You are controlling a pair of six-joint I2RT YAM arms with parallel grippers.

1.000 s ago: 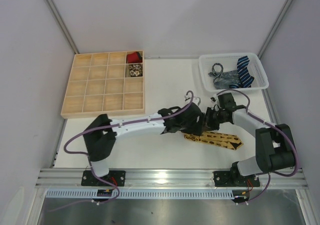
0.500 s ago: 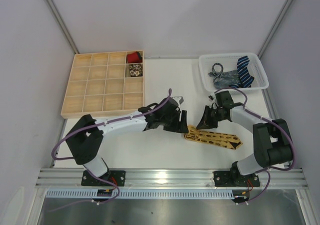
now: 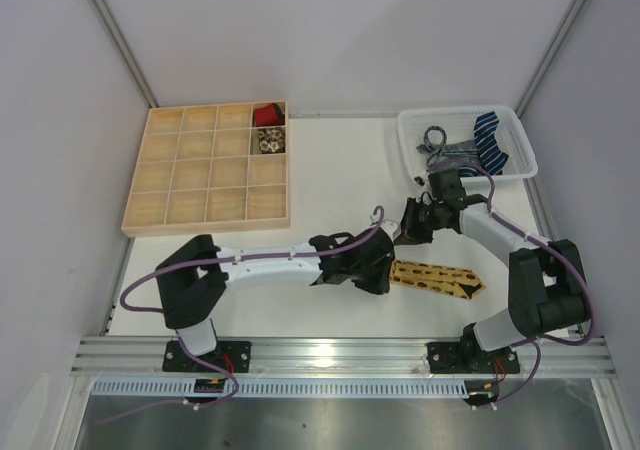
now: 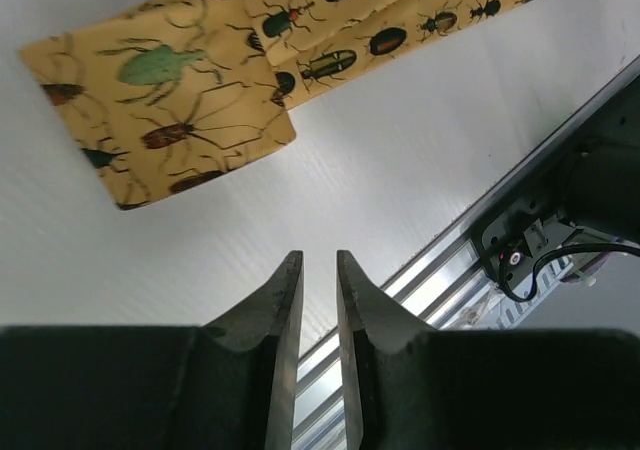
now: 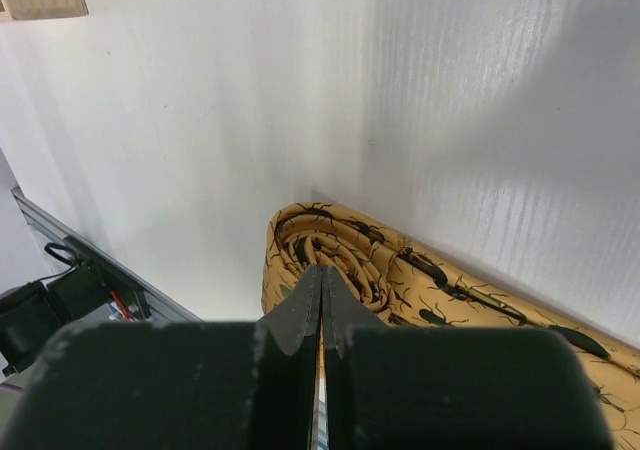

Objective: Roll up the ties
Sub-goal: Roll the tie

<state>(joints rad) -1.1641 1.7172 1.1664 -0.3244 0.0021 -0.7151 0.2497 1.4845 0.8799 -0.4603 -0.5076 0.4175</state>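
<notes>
The yellow tie (image 3: 440, 278) lies on the desk (image 3: 340, 170), partly rolled at the end near our left hand (image 4: 318, 270). This hand has a narrow gap and grasps nothing; the right hand (image 5: 321, 280) is clenched, empty. We should pinch the roll firmly and turn evenly.

A flat white tabletop (image 3: 340, 160) fills the middle of the top view. On its far left part lies a shallow square tray of pale wood (image 3: 205, 170), divided by thin slats into four rows of four compartments. At the far right stands a white plastic basket with slotted walls (image 3: 455, 111), well apart from the tray. A ribbed aluminium rail (image 3: 340, 350) runs along the near edge, with a perforated grey strip (image 3: 340, 387) just below it. Plain grey walls (image 3: 330, 30) close in the back and sides.
</notes>
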